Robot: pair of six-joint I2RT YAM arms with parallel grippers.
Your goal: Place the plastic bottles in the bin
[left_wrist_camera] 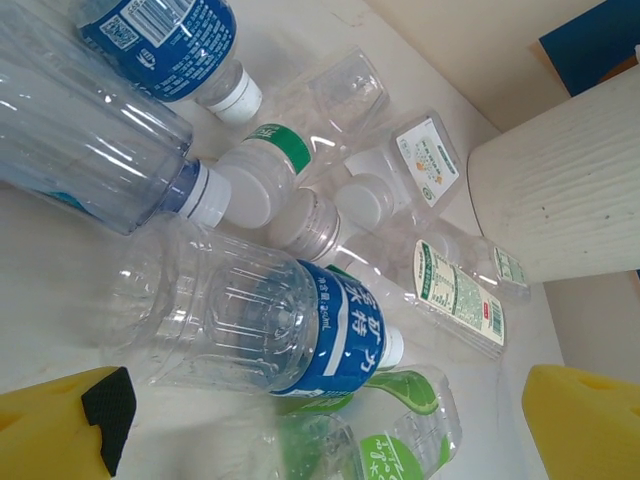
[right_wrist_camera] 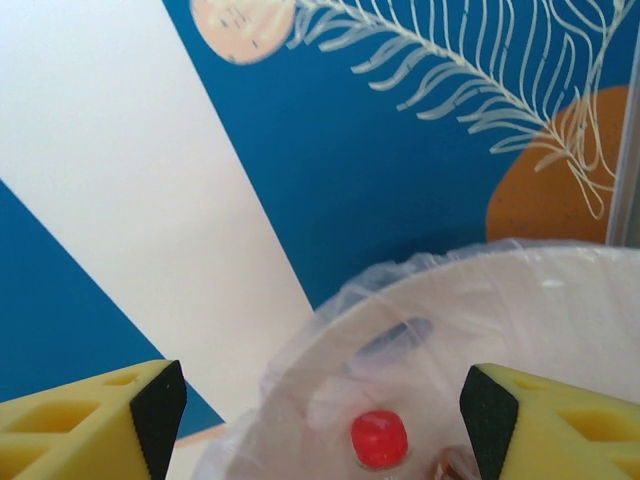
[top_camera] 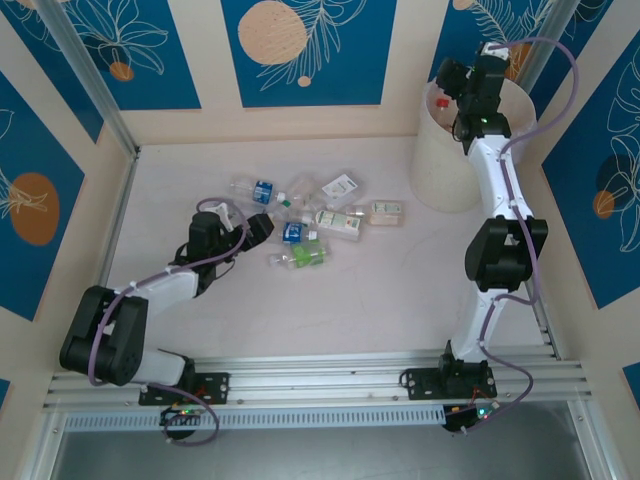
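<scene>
The plastic bottles lie in a loose heap near the middle of the table. The bin stands at the far right corner, the nearest strays not far from its wall. A red cap shows down inside the bin, so at least one bottle looks to be in already. Most of the job is left, I'd judge.

At the heap's left edge sits the left gripper, its yellow fingers wide apart w/ nothing held. Roughly between them lies the blue-label bottle, on its side and partly crushed. A green-label bottle is tucked right against it, and other clear ones crowd in just beyond.

The right gripper hangs over the bin, spread wide and empty.

Step in hand, as I read it: the left arm takes the blue-label bottle. To do it well:
- Centre the fingers across the body, not the cap end — thin crushed plastic slips and buckles.
- Come down low enough to catch the round, w/o pinching the green-label neighbour too.
- Close gently, then lift straight up so the heap doesn't scatter.
</scene>
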